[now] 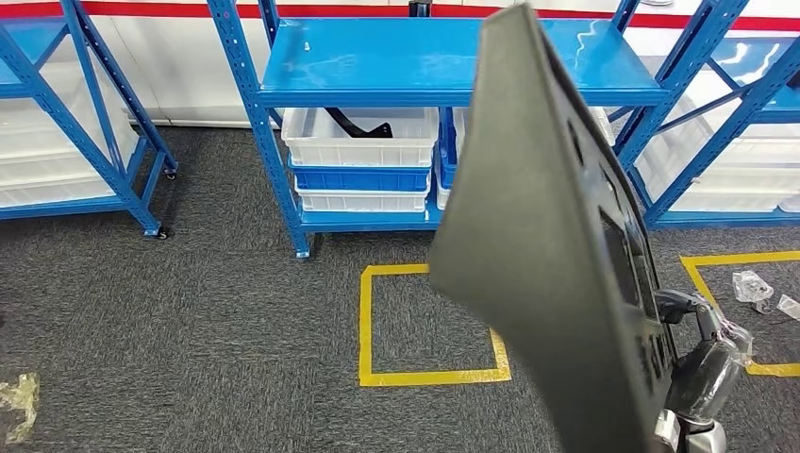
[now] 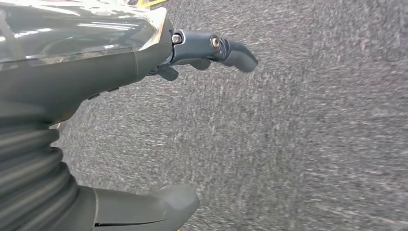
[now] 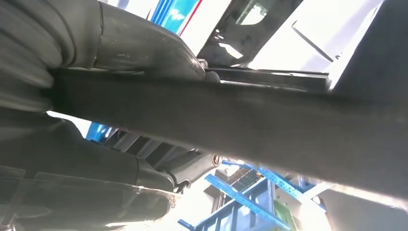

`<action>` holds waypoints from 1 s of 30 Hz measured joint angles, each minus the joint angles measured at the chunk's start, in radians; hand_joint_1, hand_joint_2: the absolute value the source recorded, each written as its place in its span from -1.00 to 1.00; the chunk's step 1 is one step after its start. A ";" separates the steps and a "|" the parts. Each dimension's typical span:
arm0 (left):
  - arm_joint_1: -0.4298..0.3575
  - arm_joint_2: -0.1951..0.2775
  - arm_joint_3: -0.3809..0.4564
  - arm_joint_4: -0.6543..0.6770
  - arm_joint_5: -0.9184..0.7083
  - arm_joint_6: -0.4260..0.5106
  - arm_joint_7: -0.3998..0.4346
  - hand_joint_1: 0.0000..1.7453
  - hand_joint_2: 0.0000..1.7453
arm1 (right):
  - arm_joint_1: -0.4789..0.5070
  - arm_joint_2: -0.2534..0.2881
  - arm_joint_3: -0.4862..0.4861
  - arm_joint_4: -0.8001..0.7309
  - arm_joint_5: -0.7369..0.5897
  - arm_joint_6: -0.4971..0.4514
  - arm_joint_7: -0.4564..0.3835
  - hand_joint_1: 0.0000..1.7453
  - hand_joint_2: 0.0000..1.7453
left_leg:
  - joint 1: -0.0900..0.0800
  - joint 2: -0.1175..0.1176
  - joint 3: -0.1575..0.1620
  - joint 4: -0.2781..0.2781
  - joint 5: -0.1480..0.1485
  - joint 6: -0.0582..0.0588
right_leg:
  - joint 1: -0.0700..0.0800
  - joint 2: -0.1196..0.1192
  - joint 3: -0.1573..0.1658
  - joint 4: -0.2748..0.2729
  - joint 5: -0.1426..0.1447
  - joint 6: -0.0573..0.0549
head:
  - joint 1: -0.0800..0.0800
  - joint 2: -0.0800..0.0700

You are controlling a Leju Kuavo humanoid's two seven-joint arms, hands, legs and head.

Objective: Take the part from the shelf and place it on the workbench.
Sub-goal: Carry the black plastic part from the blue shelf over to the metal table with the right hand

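The right hand [image 1: 700, 351] grips the part [image 1: 557, 236], a large dark grey panel with cut-outs, and holds it upright and tilted in front of the blue shelf [image 1: 453, 57], above the carpet [image 1: 189, 321]. In the right wrist view its thumb [image 3: 144, 45] and fingers [image 3: 190, 168] clamp the panel's edge [image 3: 231, 115] from both sides. The left hand [image 2: 144, 125] hangs over carpet, fingers [image 2: 226, 48] apart, holding nothing. White and blue bins [image 1: 363, 151] sit low on the shelf; yellow tape [image 1: 429, 326] marks a square on the floor.

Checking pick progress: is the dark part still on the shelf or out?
Out: the dark part is held upright by the right robot hand, in front of the blue shelf.
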 joint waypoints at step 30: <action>-0.024 0.031 0.002 -0.003 0.011 -0.070 -0.012 -1.00 1.00 | 0.019 0.008 -0.039 -0.032 0.001 0.000 0.003 0.96 1.00 | -0.003 0.001 0.016 -0.024 0.014 -0.005 | 0.013 0.001 0.021 -0.040 0.023 -0.013 | -0.001 0.000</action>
